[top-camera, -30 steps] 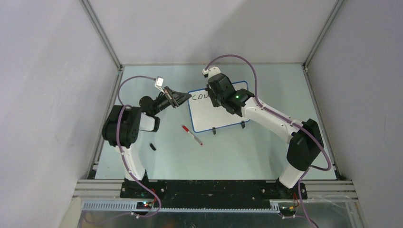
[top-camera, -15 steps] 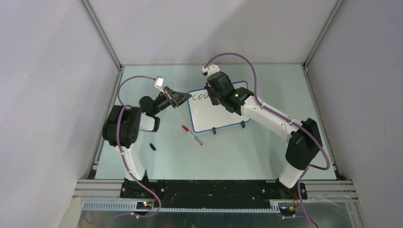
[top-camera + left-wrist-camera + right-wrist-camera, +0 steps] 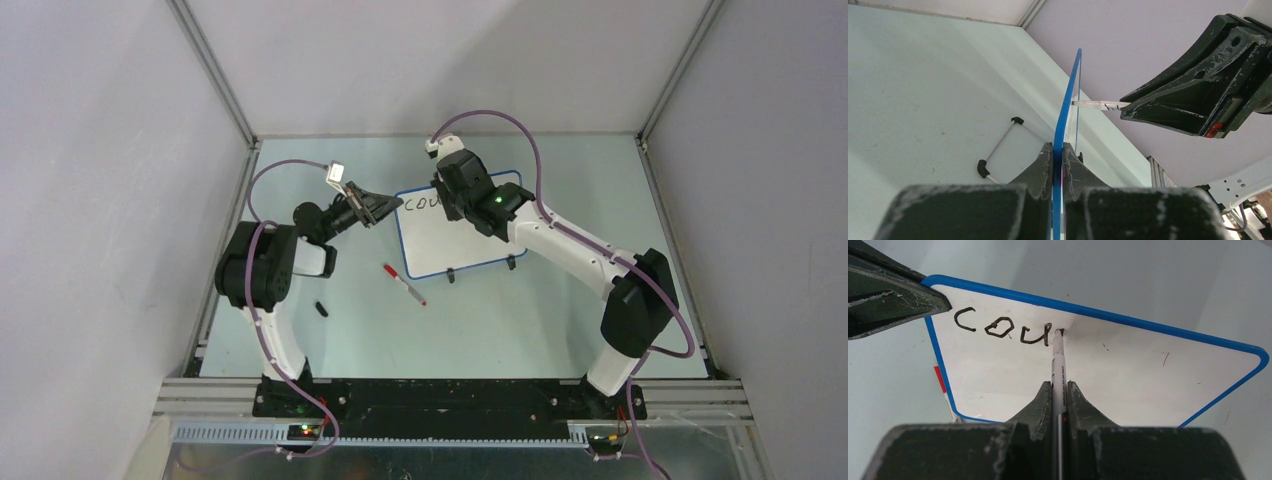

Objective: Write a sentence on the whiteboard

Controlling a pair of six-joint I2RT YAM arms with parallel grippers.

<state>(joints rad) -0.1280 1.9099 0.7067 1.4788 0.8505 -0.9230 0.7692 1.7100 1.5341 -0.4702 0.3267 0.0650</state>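
While the whiteboard (image 3: pixel 440 250), centre frame, is clamped by its left edge in the left gripper (image 3: pixel 383 207), a marker (image 3: pixel 1058 365) is pinched tight in the right gripper (image 3: pixel 1059 389), arm angled over it, tip at the letters (image 3: pixel 1003 330) "cou"

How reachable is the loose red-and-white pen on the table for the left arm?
Probably not yet: the pen lies close with nothing over it, but the left gripper is shut on the whiteboard's edge, so it must let go first.
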